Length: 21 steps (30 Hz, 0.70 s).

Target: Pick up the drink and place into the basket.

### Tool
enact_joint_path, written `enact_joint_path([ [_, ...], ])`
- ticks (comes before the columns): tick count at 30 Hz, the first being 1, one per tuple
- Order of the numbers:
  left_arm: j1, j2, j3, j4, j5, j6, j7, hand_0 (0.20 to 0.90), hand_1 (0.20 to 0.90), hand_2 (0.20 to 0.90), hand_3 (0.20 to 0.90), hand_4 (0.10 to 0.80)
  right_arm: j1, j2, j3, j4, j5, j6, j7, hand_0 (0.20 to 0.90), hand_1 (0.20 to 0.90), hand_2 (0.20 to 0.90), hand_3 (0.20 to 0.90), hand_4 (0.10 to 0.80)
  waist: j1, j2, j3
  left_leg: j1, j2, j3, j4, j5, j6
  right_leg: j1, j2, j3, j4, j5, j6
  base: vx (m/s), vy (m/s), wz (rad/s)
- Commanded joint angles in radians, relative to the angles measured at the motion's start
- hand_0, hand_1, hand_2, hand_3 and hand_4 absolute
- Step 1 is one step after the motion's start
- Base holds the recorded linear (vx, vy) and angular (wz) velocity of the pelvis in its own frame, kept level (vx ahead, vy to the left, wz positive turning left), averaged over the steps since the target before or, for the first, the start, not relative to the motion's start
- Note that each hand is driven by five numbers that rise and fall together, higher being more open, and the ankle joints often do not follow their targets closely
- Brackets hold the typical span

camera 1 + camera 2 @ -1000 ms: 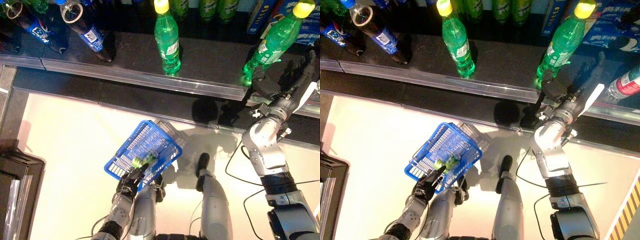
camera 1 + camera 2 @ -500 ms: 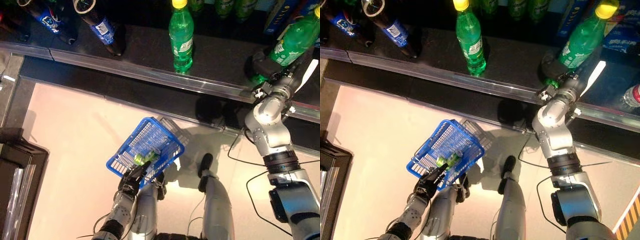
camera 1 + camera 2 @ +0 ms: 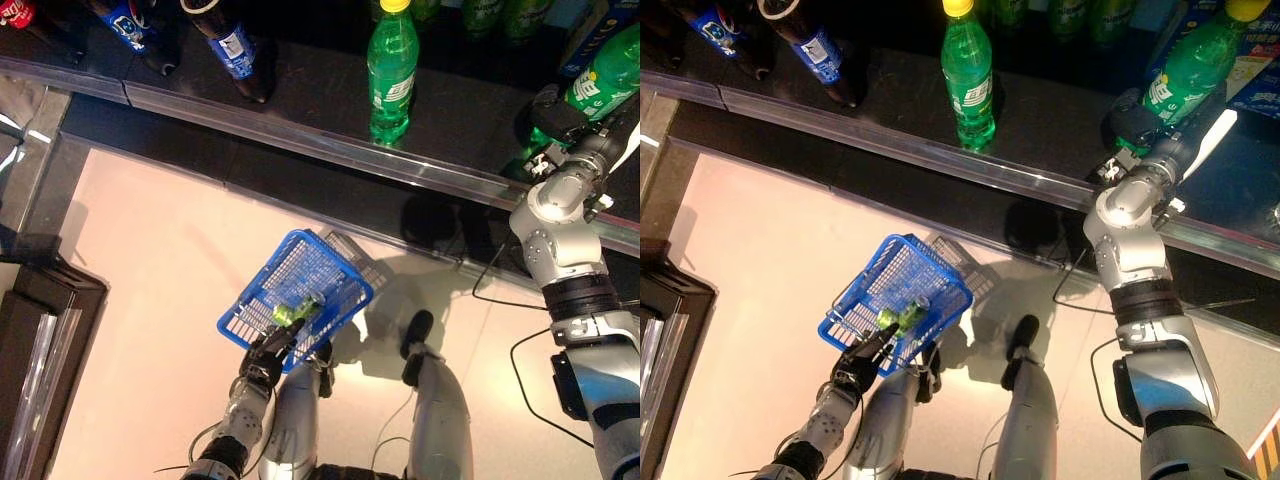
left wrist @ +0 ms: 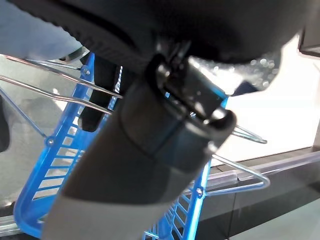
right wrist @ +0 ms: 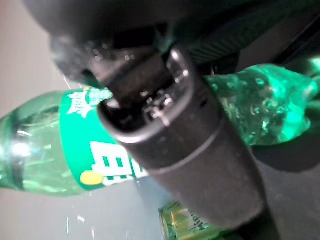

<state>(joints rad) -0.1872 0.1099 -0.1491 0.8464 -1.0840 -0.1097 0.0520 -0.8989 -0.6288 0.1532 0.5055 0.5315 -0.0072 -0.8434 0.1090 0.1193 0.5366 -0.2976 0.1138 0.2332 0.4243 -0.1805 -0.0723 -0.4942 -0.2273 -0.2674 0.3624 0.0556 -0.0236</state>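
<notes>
The right robot hand (image 3: 1140,125) reaches onto the dark shelf (image 3: 1040,120) and begins to close its fingers round the lower body of a green drink bottle (image 3: 1188,70), which stands tilted there; the right wrist view shows the bottle (image 5: 60,145) pressed against the thumb. Another green bottle (image 3: 392,72) stands upright well apart on the same shelf. Low down, the left robot hand (image 3: 265,357) clasps the wire handle of the blue basket (image 3: 300,270), which already holds a green bottle (image 3: 295,312).
</notes>
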Motion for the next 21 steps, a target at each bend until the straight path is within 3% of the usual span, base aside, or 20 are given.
enact_joint_path([
  [1, 0.178, 0.105, -0.044, -0.042, -0.011, -0.017, -0.01, 0.3, 0.3, 0.3, 0.2, 0.1, -0.125, -0.106, 0.007, -0.08, -0.034, -0.102, 0.012, 0.3, 0.3, 0.3, 0.2, 0.1, 0.007, 0.004, -0.017, -0.091, 0.013, -0.07, 0.028, 0.168, -0.017, 0.076, -0.045, -0.02, 0.084, -0.13, 0.086, 0.0, 0.0, 0.0],
  [3, 0.175, 0.104, -0.04, -0.049, -0.013, -0.015, -0.007, 0.3, 0.3, 0.3, 0.2, 0.1, -0.119, -0.112, 0.001, -0.093, -0.04, -0.098, 0.018, 0.3, 0.3, 0.3, 0.2, 0.1, 0.004, 0.003, -0.017, -0.098, 0.014, -0.057, 0.027, 0.189, -0.006, 0.073, -0.05, -0.03, 0.076, -0.11, 0.073, -0.069, 0.028, -0.01],
  [10, 0.191, 0.099, -0.021, -0.055, -0.03, -0.039, -0.028, 0.3, 0.3, 0.3, 0.2, 0.1, -0.074, -0.115, -0.026, -0.174, -0.072, -0.093, 0.032, 0.3, 0.3, 0.3, 0.2, 0.1, -0.006, 0.0, -0.017, -0.08, 0.019, -0.049, 0.046, 0.189, -0.006, 0.1, -0.05, -0.029, 0.081, -0.122, 0.067, -0.013, 0.01, 0.0],
  [21, 0.229, 0.085, 0.101, -0.111, -0.078, -0.121, -0.034, 0.3, 0.3, 0.3, 0.2, 0.1, 0.197, -0.063, -0.114, -0.552, -0.209, -0.112, 0.128, 0.3, 0.3, 0.3, 0.2, 0.1, -0.052, -0.021, -0.042, 0.015, 0.047, -0.025, 0.067, 0.206, -0.023, 0.208, -0.041, -0.026, 0.088, -0.16, 0.058, -0.002, 0.039, 0.01],
])
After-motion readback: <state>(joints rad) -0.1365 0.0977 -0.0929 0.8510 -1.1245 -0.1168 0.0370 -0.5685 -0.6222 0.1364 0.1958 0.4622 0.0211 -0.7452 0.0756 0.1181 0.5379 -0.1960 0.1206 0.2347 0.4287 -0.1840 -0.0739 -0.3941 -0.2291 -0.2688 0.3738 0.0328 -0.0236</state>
